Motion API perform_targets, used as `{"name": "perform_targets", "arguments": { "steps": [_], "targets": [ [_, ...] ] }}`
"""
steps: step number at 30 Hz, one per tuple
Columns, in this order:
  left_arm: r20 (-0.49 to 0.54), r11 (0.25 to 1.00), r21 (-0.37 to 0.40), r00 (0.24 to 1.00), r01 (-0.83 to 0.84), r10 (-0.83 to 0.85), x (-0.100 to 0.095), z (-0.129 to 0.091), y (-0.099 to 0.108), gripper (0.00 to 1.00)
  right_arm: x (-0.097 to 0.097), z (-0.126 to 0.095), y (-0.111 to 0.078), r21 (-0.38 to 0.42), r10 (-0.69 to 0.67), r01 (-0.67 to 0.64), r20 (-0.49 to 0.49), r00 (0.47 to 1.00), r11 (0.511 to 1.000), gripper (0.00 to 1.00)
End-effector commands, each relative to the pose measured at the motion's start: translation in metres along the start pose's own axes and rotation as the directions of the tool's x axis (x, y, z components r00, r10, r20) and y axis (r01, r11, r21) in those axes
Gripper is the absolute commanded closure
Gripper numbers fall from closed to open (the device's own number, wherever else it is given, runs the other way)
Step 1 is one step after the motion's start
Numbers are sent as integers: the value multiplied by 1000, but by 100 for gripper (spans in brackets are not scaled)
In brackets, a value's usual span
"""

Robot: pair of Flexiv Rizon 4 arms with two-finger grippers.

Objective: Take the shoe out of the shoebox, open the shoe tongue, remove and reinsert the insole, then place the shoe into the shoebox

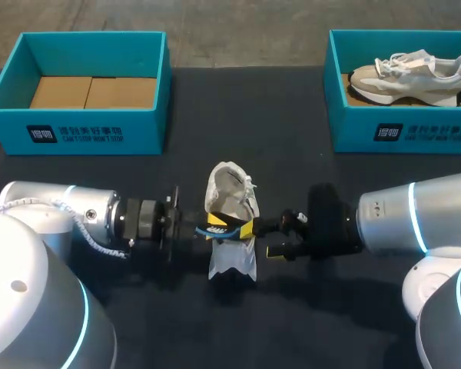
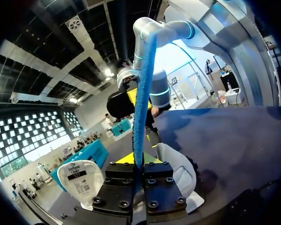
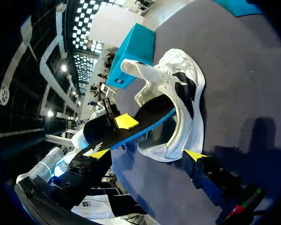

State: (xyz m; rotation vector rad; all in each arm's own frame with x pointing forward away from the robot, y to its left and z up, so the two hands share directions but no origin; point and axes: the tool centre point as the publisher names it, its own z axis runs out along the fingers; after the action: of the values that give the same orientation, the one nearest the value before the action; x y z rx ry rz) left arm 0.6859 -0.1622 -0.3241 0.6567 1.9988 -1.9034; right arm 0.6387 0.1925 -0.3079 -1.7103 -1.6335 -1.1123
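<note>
One insole (image 3: 150, 117), pinched in the left gripper (image 2: 138, 161), pokes into the shoe (image 1: 230, 192)

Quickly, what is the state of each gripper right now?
Left gripper: closed on the insole.
Right gripper: open, holding nothing.

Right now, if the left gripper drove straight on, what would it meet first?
Likely the shoe on the table, directly ahead; the right gripper sits just beyond. Depth is unclear.

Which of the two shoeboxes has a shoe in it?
The right shoebox: a beige sneaker lies inside, while the left shoebox shows only its cardboard floor.
</note>
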Motion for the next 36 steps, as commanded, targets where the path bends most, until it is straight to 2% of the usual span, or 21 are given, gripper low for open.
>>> {"name": "perform_targets", "arguments": {
  "steps": [1,12,26,36],
  "targets": [
    [-7,1000,-7,1000,-1,1,0,7,9,100,3,2,-1,-3,1,-1,10,1000,1000,0],
    [-2,999,-40,1000,19,-19,-1,7,27,100,3,2,-1,-3,1,-1,10,1000,1000,0],
    [33,998,-25,998,55,-54,-2,5,29,100,2,2,0,0,-5,5,13,1000,1000,0],
    [58,997,1,995,77,-77,-6,10,29,100,-4,-13,7,19,-62,61,59,996,998,0]
  ]
}}
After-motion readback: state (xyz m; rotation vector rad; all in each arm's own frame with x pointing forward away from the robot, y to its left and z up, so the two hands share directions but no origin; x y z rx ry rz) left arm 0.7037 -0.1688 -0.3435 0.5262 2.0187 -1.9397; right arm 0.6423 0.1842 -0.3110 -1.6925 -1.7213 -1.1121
